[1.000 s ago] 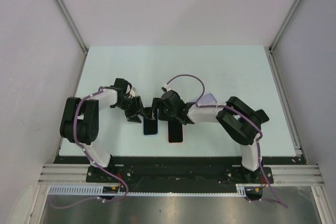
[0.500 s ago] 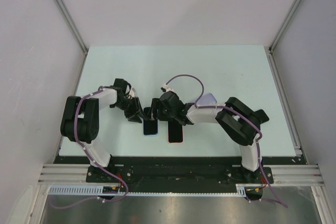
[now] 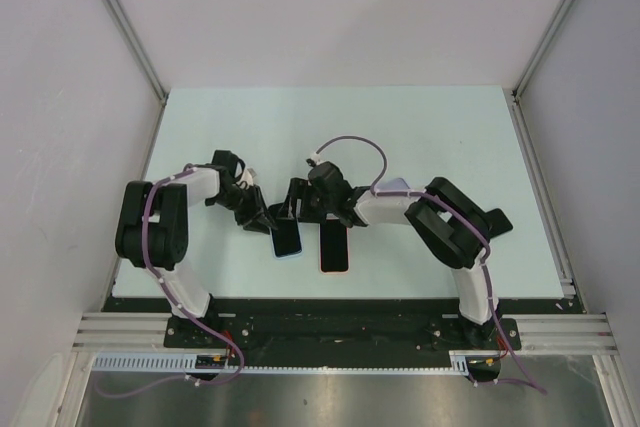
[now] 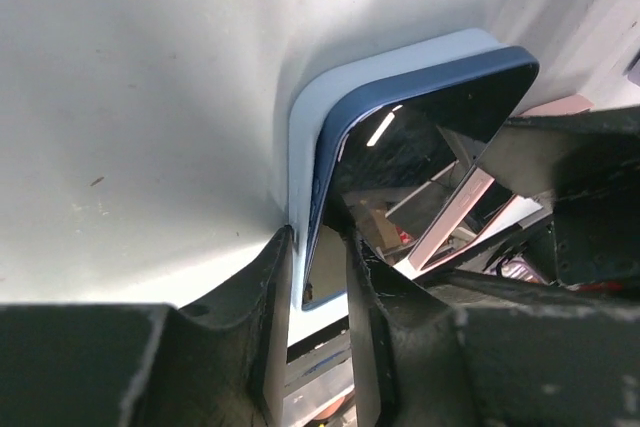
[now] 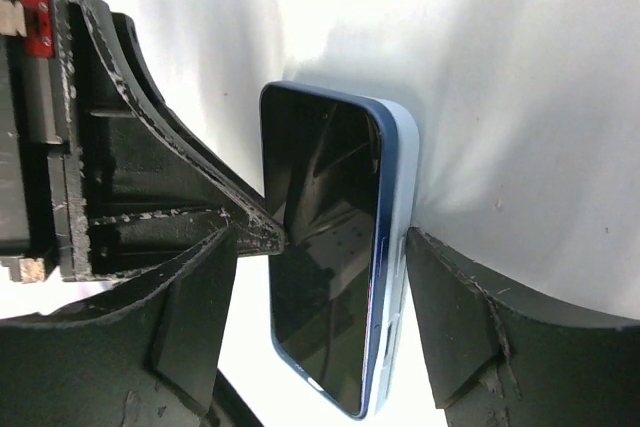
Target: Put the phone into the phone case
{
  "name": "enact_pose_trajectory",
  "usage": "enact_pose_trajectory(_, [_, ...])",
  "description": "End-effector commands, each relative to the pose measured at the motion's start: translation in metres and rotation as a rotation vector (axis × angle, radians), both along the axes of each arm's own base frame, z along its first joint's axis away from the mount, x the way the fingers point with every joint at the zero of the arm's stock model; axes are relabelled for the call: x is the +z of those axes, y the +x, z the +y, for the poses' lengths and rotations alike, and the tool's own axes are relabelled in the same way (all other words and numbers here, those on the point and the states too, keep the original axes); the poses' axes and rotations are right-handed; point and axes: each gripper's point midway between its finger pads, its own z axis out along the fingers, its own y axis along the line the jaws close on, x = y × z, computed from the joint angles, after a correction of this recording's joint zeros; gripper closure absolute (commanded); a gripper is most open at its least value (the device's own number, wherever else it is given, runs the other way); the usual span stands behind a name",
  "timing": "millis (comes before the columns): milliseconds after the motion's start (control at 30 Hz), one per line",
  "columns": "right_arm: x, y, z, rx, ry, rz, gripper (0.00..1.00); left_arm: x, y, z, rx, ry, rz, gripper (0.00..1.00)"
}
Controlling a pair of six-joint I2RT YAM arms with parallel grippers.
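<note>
The dark blue phone (image 3: 287, 238) lies screen up on the light-blue phone case (image 4: 299, 127), one long edge riding above the case rim (image 5: 404, 197). My left gripper (image 4: 315, 239) is shut on the case's near edge, one finger (image 4: 275, 297) outside the rim and the other (image 4: 362, 307) on the phone screen (image 4: 420, 137). In the top view it (image 3: 267, 219) sits at the phone's left. My right gripper (image 5: 325, 239) is open and straddles the phone (image 5: 325, 247); its right finger (image 5: 460, 327) rests against the case's side. In the top view it (image 3: 293, 209) is over the phone's far end.
A second phone with a pink-red rim (image 3: 333, 247) lies just right of the cased phone, close under my right wrist; its edge shows in the left wrist view (image 4: 560, 105). The pale green table (image 3: 450, 137) ends at grey walls on three sides.
My right wrist has shifted a little toward the far side and left, its fingers now around the phone. The left gripper has stayed in place and closed.
</note>
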Motion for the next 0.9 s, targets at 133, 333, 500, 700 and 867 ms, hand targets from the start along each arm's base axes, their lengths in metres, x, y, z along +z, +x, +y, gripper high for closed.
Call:
enact_pose_trajectory(133, [0.046, -0.03, 0.045, 0.274, 0.327, 0.046, 0.3, -0.01, -0.015, 0.0, -0.039, 0.001, 0.03, 0.72])
enact_pose_trajectory(333, [0.056, -0.035, 0.046, 0.3, 0.388, 0.073, 0.3, -0.003, -0.02, -0.01, -0.012, -0.112, 0.04, 0.74])
enact_pose_trajectory(500, [0.057, -0.04, 0.042, 0.357, 0.442, 0.083, 0.3, -0.004, -0.025, -0.005, 0.002, -0.086, 0.01, 0.73])
enact_pose_trajectory(700, [0.06, -0.036, 0.036, 0.356, 0.459, 0.09, 0.3, -0.014, -0.034, -0.005, 0.013, -0.092, 0.063, 0.79])
enact_pose_trajectory(867, [0.062, -0.042, 0.035, 0.388, 0.468, 0.106, 0.3, -0.013, -0.032, -0.002, 0.028, -0.098, 0.061, 0.8])
